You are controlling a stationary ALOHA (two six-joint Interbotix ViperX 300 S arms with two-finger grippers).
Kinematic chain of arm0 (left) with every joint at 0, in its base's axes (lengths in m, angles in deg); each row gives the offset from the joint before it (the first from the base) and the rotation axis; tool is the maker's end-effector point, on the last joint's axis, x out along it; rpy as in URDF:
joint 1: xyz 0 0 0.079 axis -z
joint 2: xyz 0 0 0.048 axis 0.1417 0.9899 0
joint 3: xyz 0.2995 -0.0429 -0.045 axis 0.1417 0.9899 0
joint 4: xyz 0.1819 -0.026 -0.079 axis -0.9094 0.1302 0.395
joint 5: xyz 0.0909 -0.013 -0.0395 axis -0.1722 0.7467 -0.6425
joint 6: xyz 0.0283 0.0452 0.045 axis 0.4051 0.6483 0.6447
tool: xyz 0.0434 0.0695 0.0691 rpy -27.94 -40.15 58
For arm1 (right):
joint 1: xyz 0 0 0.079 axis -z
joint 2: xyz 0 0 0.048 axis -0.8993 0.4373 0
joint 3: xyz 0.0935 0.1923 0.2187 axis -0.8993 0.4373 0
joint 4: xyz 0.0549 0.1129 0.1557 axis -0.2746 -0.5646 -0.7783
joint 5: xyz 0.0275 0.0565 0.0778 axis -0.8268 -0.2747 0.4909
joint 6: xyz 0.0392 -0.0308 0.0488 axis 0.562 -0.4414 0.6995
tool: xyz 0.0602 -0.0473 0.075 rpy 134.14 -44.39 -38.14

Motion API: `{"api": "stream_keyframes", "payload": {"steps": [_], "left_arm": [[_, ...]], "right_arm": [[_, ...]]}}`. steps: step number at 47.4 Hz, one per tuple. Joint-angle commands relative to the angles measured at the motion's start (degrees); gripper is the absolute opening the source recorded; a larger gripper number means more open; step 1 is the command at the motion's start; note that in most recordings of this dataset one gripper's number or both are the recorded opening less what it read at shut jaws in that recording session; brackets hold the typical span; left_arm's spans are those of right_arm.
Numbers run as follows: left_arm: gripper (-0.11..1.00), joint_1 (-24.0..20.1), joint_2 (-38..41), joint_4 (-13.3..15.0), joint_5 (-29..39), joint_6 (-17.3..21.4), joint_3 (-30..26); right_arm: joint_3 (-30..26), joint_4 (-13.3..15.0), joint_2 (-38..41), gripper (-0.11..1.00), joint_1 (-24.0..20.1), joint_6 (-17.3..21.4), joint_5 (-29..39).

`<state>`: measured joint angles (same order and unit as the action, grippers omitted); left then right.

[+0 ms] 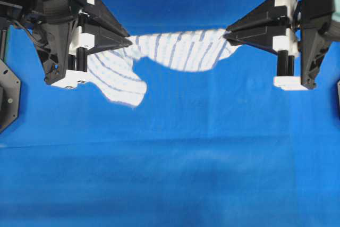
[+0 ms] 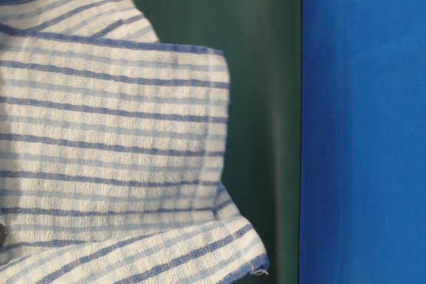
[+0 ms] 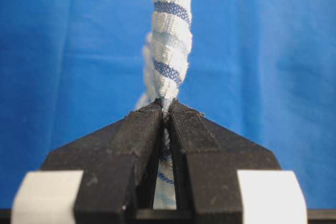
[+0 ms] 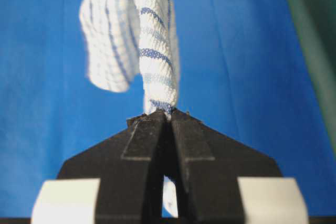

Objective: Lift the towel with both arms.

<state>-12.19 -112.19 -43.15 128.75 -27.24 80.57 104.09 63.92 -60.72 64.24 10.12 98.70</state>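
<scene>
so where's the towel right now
In the overhead view the towel hangs across the upper middle, stretched between the left gripper and right gripper.

Overhead: looks straight down on blue table cloth (image 1: pixel 170 174) | Table-level: close, towel (image 2: pixel 113 151) fills frame left | Wrist views: each looks along closed fingertips, very near | Shared: towel, cloth
</scene>
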Motion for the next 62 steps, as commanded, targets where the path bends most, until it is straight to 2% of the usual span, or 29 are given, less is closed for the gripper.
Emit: {"api": "stream_keyframes", "payload": {"steps": [1,21,23,26,29,33,35,38,50,56,62], "left_arm": [[0.02,-0.18,-0.35,-0.09,-0.18,0.09,-1.49],[0.05,-0.18,-0.35,-0.09,-0.44,0.09,-1.05],[0.11,-0.18,-0.35,-0.09,-0.62,0.0,-0.88],[0.28,-0.18,-0.53,-0.09,-0.97,-0.09,-0.53],[0.49,-0.18,-0.97,-0.09,-1.41,-0.09,-0.18],[0.74,-0.18,-1.67,-0.09,-1.67,-0.09,0.44],[0.83,-0.18,-2.2,-0.09,-1.76,-0.26,0.88],[0.93,-0.26,-2.55,0.0,-1.85,-0.35,1.32],[0.93,0.88,-2.37,0.18,-2.81,-0.53,4.57],[0.93,3.08,-1.14,0.26,-5.89,-0.7,8.26],[0.93,4.48,0.62,0.26,-10.2,-2.46,12.57]], "right_arm": [[-1.58,0.18,0.18,0.03,0.09,-0.09,0.79],[-1.67,0.18,0.79,0.04,0.09,0.0,1.23],[-1.58,0.18,0.79,0.06,0.18,0.09,1.23],[-1.49,0.18,0.79,0.24,0.18,0.18,1.23],[-1.32,0.26,0.79,0.44,0.18,0.18,1.23],[-1.23,0.62,0.79,0.64,0.18,0.26,1.32],[-1.23,0.7,0.79,0.69,0.18,0.35,1.23],[-1.23,0.7,0.79,0.67,0.18,0.44,1.32],[0.44,0.09,1.67,0.67,-0.09,1.14,1.23],[3.08,-0.62,3.16,0.67,-0.7,1.93,0.62],[6.24,-0.88,5.19,0.67,-1.23,3.69,-1.58]]}}
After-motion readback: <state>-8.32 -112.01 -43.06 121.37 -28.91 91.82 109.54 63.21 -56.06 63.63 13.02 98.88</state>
